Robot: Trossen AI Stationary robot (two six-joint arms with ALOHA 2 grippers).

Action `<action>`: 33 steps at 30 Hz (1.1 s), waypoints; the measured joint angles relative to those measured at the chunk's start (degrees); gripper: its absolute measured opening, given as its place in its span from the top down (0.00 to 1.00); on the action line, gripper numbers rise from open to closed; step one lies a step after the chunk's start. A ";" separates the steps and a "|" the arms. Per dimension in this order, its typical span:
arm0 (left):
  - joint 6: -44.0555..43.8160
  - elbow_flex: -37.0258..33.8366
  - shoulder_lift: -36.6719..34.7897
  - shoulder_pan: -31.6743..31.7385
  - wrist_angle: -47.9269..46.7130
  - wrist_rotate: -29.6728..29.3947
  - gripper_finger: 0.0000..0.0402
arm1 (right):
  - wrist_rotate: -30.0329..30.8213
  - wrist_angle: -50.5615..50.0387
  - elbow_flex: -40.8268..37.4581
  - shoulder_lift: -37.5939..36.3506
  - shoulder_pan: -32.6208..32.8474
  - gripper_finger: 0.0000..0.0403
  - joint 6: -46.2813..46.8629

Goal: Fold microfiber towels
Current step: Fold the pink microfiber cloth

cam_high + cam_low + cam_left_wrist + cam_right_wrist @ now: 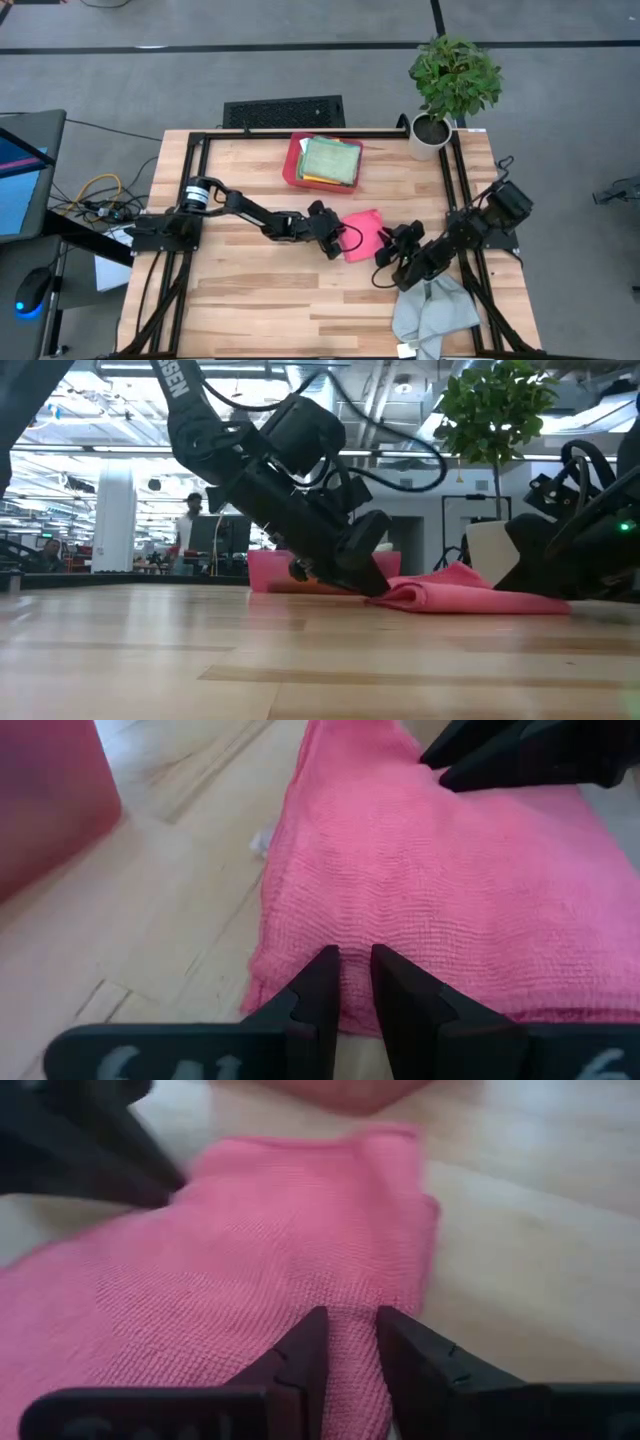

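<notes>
From above, the pink towel [364, 235] lies mid-table between left gripper [333, 243] and right gripper [388, 252]; wrist views show each pinching an edge, so the fold likely requires adjusting the edges on the table next.

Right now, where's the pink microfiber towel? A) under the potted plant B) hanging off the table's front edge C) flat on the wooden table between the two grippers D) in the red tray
C: the pink microfiber towel lies on the wooden table, with the left gripper at one edge and the right gripper at the opposite edge; the red tray holds other folded cloths.
</notes>
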 joint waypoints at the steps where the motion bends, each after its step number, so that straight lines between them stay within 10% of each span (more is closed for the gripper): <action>1: 0.17 0.05 -0.10 -0.03 -0.01 0.28 0.86 | -0.18 -0.19 0.40 -0.63 0.36 0.71 -0.32; 12: 0.15 0.40 -0.95 -0.16 -0.69 0.72 0.86 | 6.34 -4.12 1.24 -12.82 -3.99 0.71 -15.62; 27: -2.01 0.40 -0.95 -0.35 -1.83 1.10 0.86 | -0.65 1.51 -0.41 0.16 -15.60 0.71 -14.76; 33: -2.49 0.40 -2.80 -1.08 -2.40 4.80 0.86 | -4.48 -1.18 -0.56 -6.48 -13.38 0.71 -17.85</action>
